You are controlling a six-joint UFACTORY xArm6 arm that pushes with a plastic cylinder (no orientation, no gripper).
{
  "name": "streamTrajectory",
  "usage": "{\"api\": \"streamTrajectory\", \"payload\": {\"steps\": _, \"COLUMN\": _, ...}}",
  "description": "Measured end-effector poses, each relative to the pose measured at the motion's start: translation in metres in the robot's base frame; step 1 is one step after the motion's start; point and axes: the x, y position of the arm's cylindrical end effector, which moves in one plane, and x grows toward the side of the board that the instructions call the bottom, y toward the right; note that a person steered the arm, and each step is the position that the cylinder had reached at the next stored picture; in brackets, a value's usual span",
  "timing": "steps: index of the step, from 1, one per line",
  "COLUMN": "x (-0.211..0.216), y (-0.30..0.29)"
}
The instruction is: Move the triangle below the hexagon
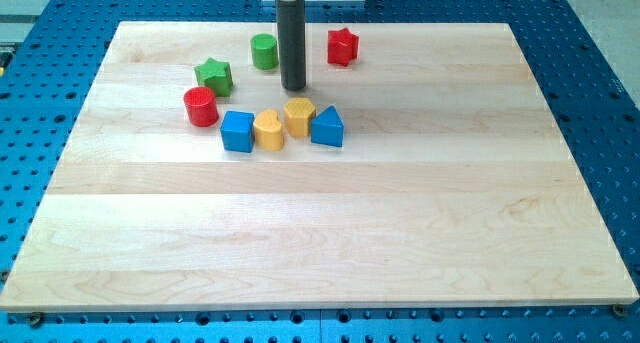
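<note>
The blue triangle [327, 127] sits just right of the yellow hexagon [299, 116] and touches it, near the upper middle of the wooden board [330, 233]. My tip [293, 87] is just above the hexagon, a short gap from its top edge, and up-left of the triangle. The dark rod rises straight up to the view's top.
A yellow heart-like block [268, 129] touches the hexagon's left side, with a blue cube [237, 131] next to it. A red cylinder [201, 107], green star [214, 75] and green cylinder [264, 51] lie to the left. A red star [343, 46] is up-right.
</note>
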Motion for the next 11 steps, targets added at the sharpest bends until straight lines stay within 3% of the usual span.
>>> {"api": "streamTrajectory", "payload": {"steps": 2, "x": 0.027, "y": -0.019}}
{"api": "streamTrajectory", "payload": {"steps": 3, "x": 0.034, "y": 0.011}}
{"api": "streamTrajectory", "payload": {"steps": 5, "x": 0.012, "y": 0.143}}
{"api": "streamTrajectory", "payload": {"steps": 6, "x": 0.076, "y": 0.110}}
{"api": "streamTrajectory", "payload": {"steps": 7, "x": 0.171, "y": 0.047}}
{"api": "streamTrajectory", "payload": {"steps": 8, "x": 0.141, "y": 0.014}}
{"api": "streamTrajectory", "payload": {"steps": 9, "x": 0.096, "y": 0.022}}
{"api": "streamTrajectory", "payload": {"steps": 11, "x": 0.076, "y": 0.024}}
